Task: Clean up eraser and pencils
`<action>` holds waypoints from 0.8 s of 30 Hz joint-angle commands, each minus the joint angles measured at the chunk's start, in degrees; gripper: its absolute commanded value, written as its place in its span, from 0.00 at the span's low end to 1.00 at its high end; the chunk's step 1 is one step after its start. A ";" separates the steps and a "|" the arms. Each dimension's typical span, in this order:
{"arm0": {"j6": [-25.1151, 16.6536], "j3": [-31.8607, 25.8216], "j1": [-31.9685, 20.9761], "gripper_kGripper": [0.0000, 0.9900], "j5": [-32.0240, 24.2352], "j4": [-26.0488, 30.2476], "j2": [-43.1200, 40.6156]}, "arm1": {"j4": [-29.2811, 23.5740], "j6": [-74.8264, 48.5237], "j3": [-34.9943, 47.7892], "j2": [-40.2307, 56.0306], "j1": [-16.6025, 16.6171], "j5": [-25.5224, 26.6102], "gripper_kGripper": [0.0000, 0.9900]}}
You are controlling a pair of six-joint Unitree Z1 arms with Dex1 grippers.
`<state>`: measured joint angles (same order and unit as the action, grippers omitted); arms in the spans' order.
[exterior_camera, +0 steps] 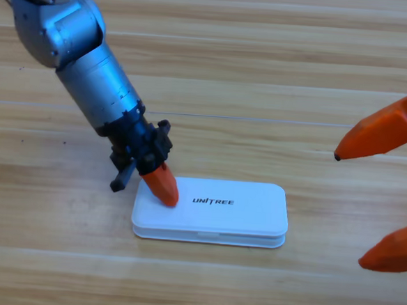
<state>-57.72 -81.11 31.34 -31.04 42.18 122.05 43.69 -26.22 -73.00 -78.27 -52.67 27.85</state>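
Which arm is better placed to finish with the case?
Left. Its claw already rests on the closed white case at its left end; the right claw waits open at the picture's right edge, apart from it.

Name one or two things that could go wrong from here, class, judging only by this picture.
The left gripper presses on the left end of the closed white case; an off-centre push might slide or tip the case. The right gripper waits open at the right edge, and could perhaps clip the case if it moves in.

A white case (210,211) lies shut on the wooden table (265,73). The left gripper (163,184) presses its orange tip on the case's left end. The right gripper (385,197) waits right of the case, jaws spread apart.
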 commanded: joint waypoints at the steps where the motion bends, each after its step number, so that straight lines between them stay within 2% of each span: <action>1: 2.79 5.61 2.67 0.00 4.50 -5.71 -3.31 | -1.68 0.73 1.72 -1.10 1.60 1.32 0.94; 4: 4.02 8.07 2.85 0.00 7.67 -8.96 -4.98 | -1.68 0.73 1.63 -1.10 1.60 1.32 0.94; 7: 4.19 8.95 3.64 0.00 8.63 -9.93 -4.89 | -1.68 0.73 1.63 -1.18 1.52 1.32 0.94; 24: 3.93 11.94 6.54 0.00 9.07 -13.18 -2.16 | -1.77 0.91 1.46 -1.62 1.60 1.68 0.94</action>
<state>-53.99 -72.10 34.42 -23.21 30.28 116.53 43.64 -26.01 -73.00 -78.40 -52.67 28.69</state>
